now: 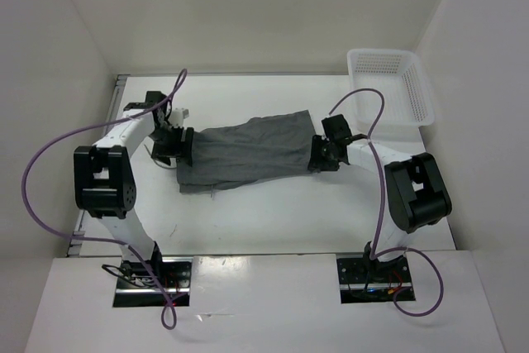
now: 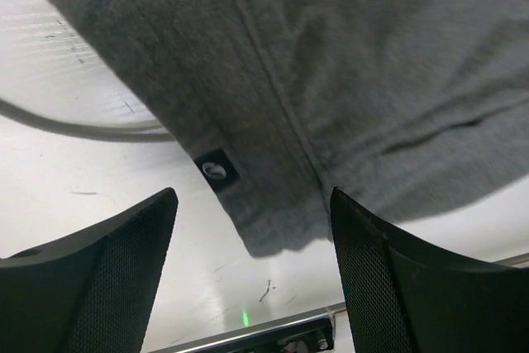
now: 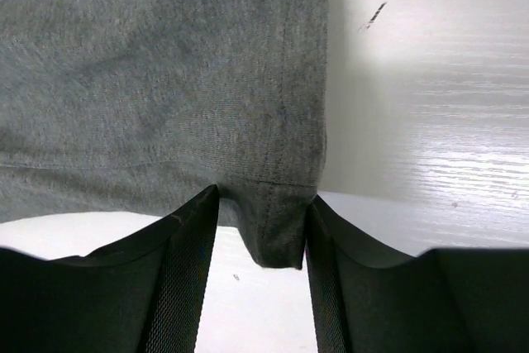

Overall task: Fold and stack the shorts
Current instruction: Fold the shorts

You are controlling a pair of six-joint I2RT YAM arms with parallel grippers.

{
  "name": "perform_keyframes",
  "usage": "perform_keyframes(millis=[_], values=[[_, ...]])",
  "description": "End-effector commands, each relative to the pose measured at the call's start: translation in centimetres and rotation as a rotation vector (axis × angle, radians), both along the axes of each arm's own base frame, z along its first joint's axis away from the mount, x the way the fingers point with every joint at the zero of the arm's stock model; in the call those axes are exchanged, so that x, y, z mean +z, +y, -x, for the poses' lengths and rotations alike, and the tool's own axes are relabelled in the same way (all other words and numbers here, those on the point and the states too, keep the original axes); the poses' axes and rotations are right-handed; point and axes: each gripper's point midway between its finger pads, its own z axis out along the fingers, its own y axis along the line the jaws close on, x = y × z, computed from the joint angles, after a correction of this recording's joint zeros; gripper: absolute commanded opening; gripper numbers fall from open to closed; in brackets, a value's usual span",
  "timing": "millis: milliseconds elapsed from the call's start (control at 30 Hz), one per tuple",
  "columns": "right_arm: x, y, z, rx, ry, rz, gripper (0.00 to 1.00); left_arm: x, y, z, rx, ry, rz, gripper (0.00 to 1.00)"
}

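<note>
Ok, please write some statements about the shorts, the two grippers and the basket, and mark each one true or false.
1. The shorts lie inside the basket. False: they are spread over the table, between the two grippers.
2. The right gripper has a corner of the shorts between its fingers. True.
3. The left gripper is shut. False: its fingers stand wide apart.
4. A small dark label sits near the edge of the shorts. True.

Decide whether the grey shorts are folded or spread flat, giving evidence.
Apparently folded once: a second layer of the shorts peeks out along the near-left edge.
</note>
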Motion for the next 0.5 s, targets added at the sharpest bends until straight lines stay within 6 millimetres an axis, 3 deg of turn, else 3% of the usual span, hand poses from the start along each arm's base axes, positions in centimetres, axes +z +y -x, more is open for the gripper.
perform_keyframes(millis=[0,100,233,267,333,467], values=[[4.1,-0.1,-3.2,0.001,-0.160,-0.016,0.51,-1.2,0.7,-0.2,0.008,0.031,-0.030,0.82],[4.9,0.1,-3.7,0.037,-0.174,-0.053,0.52,-1.8,0.5,0.5,0.006,0.062,-0.019,0.82],[7.8,0.3,-5.9,0.115,-0.248,-0.061,0.63,-2.6,0.5,1.1,0.005,0.102,-0.018,0.83],[8.4,0.5,-6.2,0.134,-0.265,-0.061,0.75,-2.8,0.5,1.4,0.005,0.111,-0.018,0.83],[9.2,0.0,-7.5,0.126,-0.309,-0.019,0.86,-3.7,0.5,1.4,0.005,0.129,-0.017,0.84],[7.9,-0.7,-9.5,0.131,-0.311,0.035,0.91,-4.8,0.7,1.2,0.006,0.152,-0.026,0.84]])
